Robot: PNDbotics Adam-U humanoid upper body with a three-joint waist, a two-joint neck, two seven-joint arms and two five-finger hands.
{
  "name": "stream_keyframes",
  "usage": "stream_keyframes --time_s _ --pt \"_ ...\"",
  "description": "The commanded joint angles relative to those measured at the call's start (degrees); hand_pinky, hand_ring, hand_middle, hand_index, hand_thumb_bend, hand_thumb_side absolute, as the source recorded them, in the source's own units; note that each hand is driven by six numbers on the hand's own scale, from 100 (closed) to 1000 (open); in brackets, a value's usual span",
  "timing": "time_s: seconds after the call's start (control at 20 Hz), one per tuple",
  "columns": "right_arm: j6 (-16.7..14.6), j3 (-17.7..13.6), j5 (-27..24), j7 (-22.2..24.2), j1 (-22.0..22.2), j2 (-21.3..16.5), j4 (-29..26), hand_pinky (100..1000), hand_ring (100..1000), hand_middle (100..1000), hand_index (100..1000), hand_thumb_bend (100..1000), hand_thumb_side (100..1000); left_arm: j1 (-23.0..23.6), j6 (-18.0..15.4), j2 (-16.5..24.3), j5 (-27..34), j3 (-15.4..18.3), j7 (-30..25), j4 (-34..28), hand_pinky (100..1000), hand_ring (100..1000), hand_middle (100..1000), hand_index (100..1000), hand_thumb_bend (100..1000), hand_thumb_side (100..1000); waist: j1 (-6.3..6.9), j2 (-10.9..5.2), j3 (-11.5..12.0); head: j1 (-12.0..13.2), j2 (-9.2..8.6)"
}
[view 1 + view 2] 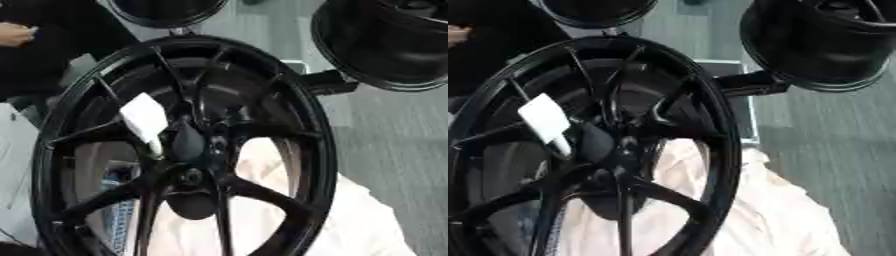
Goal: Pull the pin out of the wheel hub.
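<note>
Glossy black multi-spoke alloy wheel (188, 150) fills view; hub (188, 176) central. No robot hand visible, finger state cannot be told. White tag (144, 117) above hub; pin not distinguishable. Risk: a blind reach snags spokes.

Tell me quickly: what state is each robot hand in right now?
Left hand: not in view, so it cannot be told.
Right hand: not in view either; the black wheel fills the frame.
</note>
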Motion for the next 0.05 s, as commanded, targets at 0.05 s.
stream_keyframes --time_s 0.05 --pt "0.1 -0.3 0.2 0.1 -0.2 -1.1 -0.7 462 615 560 737 100 470 -0.4 1.1 2.2 -0.6 -1.8 1.4 -6.7 814 704 649 729 380 100 0.14 -0.93 -0.1 0.1 -0.77"
